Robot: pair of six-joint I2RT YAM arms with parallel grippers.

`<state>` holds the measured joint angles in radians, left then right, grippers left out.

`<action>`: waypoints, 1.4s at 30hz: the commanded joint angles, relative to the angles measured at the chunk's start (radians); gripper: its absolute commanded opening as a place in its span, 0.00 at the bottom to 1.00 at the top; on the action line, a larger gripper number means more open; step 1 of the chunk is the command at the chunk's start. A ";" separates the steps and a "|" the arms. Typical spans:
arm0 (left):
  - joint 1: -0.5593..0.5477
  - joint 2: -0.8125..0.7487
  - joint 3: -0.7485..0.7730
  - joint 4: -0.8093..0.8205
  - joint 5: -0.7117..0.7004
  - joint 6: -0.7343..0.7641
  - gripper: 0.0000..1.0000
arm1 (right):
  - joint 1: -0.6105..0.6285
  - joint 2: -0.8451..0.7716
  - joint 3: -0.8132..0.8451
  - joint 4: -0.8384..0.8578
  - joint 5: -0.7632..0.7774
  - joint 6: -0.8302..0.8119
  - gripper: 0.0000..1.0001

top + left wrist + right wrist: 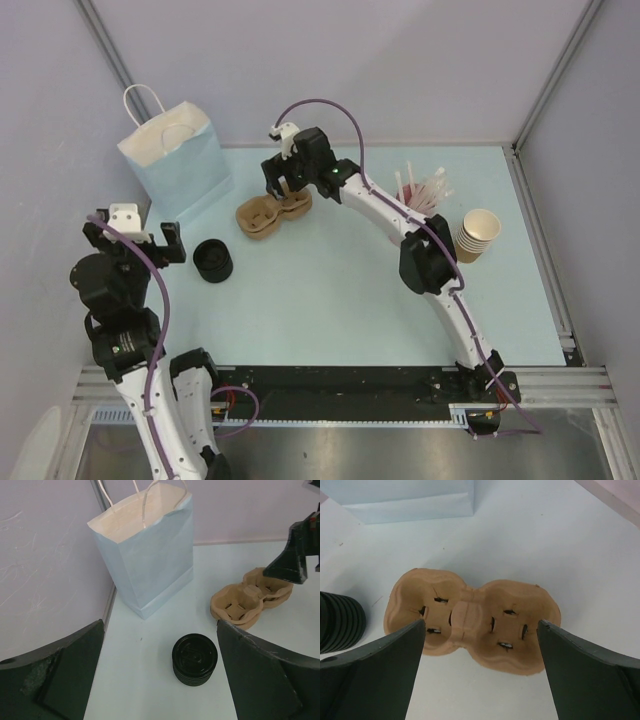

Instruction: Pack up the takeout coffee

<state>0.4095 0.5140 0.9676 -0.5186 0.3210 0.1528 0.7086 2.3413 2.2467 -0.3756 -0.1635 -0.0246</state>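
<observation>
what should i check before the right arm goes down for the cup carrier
1. Right gripper open and empty: ok.
2. Carrier centred between its fingers: ok in the right wrist view.
3. Carrier pockets empty, nothing to spill: ok.
4. Bag upright, mouth open: ok.
5. Left gripper away from the carrier, open over the stack of lids: ok.
6. Whether the fingers already touch the carrier: cannot tell.
</observation>
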 commanded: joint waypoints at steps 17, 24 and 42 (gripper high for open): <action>0.045 -0.026 -0.040 0.049 0.115 -0.030 1.00 | 0.034 0.228 0.254 -0.020 0.085 -0.015 0.90; 0.051 -0.031 -0.044 0.051 0.121 -0.030 0.99 | 0.051 0.246 0.260 -0.043 0.094 -0.041 0.83; 0.052 -0.029 -0.049 0.054 0.122 -0.029 1.00 | 0.072 0.260 0.246 -0.080 0.076 -0.081 0.72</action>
<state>0.4484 0.4961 0.9276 -0.4953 0.4236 0.1383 0.7666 2.5793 2.4500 -0.4526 -0.0868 -0.0845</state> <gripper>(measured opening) 0.994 0.722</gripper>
